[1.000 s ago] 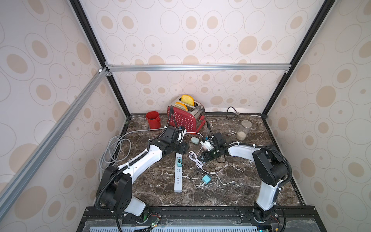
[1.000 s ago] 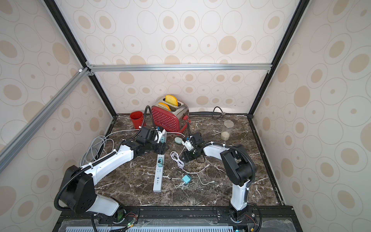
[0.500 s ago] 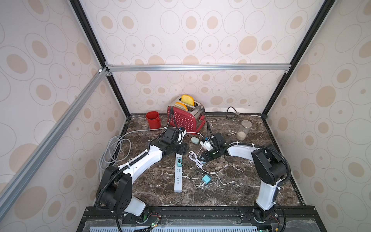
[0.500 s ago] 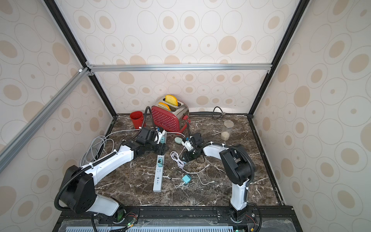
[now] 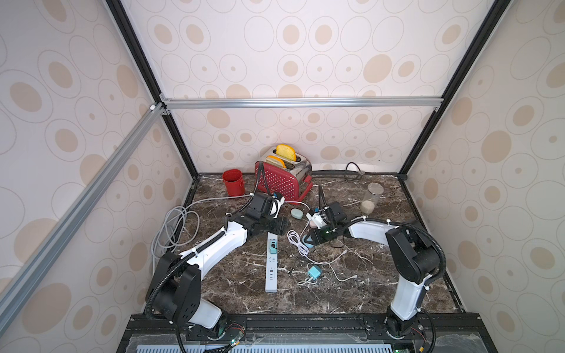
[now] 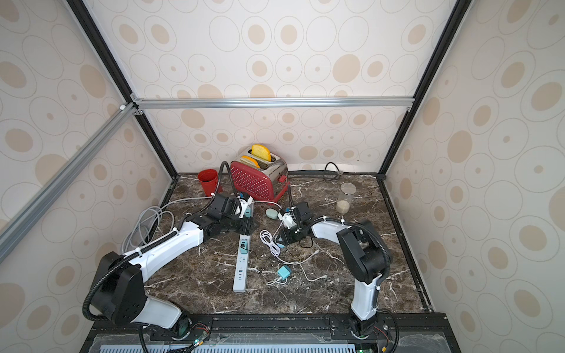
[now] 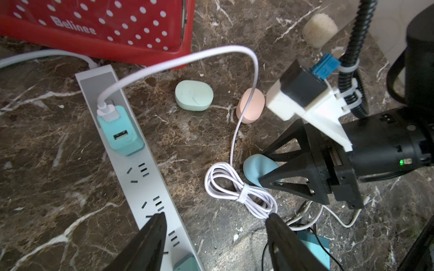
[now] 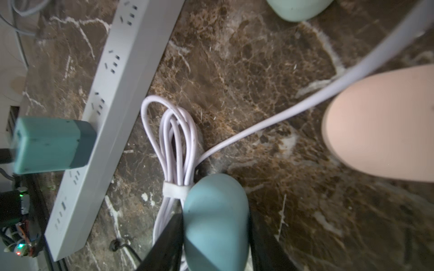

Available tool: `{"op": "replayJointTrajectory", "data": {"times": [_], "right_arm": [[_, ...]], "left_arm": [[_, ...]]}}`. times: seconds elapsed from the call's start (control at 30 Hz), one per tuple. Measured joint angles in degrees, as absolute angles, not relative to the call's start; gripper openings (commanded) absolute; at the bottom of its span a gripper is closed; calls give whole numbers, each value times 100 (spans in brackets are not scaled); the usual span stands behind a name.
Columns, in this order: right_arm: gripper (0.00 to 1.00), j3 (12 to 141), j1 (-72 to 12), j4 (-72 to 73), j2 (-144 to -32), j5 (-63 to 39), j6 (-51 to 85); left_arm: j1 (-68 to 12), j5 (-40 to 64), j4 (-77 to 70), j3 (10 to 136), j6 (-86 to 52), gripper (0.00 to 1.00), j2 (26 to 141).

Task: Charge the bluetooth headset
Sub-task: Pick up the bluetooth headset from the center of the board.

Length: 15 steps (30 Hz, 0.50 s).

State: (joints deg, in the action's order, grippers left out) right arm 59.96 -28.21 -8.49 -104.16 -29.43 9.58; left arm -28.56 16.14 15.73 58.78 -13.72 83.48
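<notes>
The right hand (image 8: 215, 225) clamps the blue case (image 8: 213, 194) on the counter (image 7: 47, 152), just beside the coiled cable (image 7: 234, 187), at 3 o'clock from the strip (image 5: 271, 259). The left hand (image 7: 216, 217) hangs above the strip, spread apart.

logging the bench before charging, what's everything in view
red polka-dot toaster: 1, red, back, yellow slices inside
red plastic cup: 1, red, beside toaster
lidded glass jar: 1, clear, back right
white power strip: 1, white, middle
teal charger adapters: 3, teal, two on strip, one loose
mint oval earbud case: 1, mint, mid-table
pink oval earbud case: 1, pink, beside mint
blue oval earbud case: 1, blue, mid-table
bundled white cable: 1, white, beside blue case
grey cable coil: 1, grey, left edge
left gripper: 1, black, open above strip
right gripper: 1, black, shut on blue case
</notes>
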Motion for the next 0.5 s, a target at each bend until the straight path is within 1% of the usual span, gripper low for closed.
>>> {"op": "replayJointTrajectory", "data": {"times": [0.07, 0.17, 0.3, 0.33, 0.4, 0.5], "right_arm": [[40, 5852, -2722, -705, -10125, -3131, 1166], [40, 5756, -2571, -464, -9703, -3413, 1568], [39, 5714, -2346, -25, -9251, -3898, 2261], [40, 5710, -2296, 71, -9170, -4040, 2432], [40, 5710, -2215, 259, -9028, -4333, 2751], [40, 5732, -2150, 320, -8871, -4698, 3050]], "left_arm": [[-2856, 1645, 1323, 5666, -1358, 73, 8165], [-2856, 1660, 840, 5290, -1267, 75, 7819], [-2858, 1684, -263, 4648, -934, 79, 7422], [-2867, 1715, -598, 4466, -810, 81, 7352], [-2902, 1809, -1337, 4069, -405, 90, 7255], [-3048, 1953, -2224, 3623, 309, 93, 7231]]}}
